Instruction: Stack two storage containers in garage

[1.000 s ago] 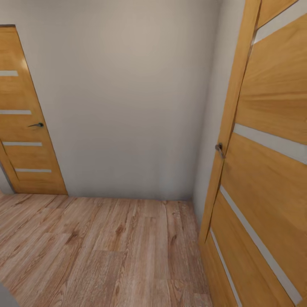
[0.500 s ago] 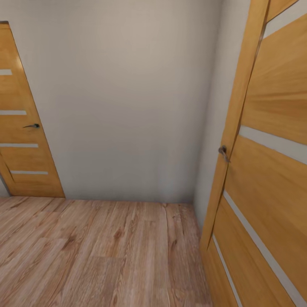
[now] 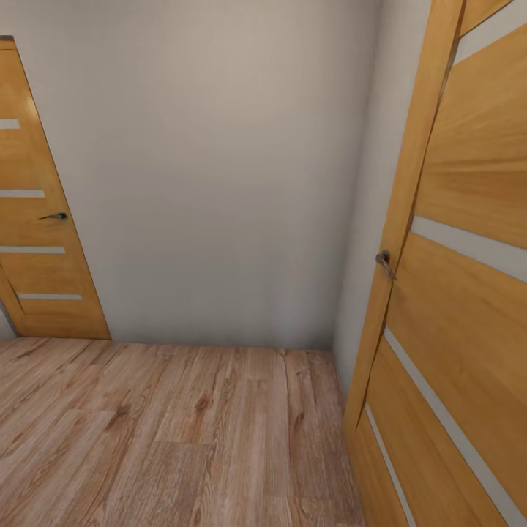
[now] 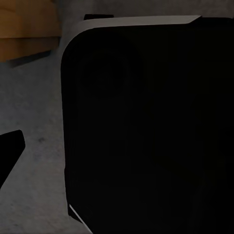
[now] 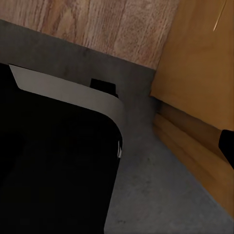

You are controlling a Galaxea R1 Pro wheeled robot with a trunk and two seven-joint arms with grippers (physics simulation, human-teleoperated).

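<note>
Ahead of the head camera: plain pale wall (image 3: 219,168), light wood plank floor (image 3: 168,432). Slatted wooden door (image 3: 33,219) far left, closed; second slatted door (image 3: 454,293) close at right, edge-on. Wrist views: dark robot body (image 4: 146,126) over grey floor (image 5: 161,195). Gripper states: cannot tell. Containers not located.

Honey-orange doors (image 3: 468,293) with pale stripes, off-white wall (image 3: 219,168), light wood-grain floor (image 3: 168,432).

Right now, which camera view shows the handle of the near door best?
The head view: the near door's handle stands out clearly against the orange wood. The right wrist view shows wooden door surface without the handle. The left wrist view shows a little wood.
</note>
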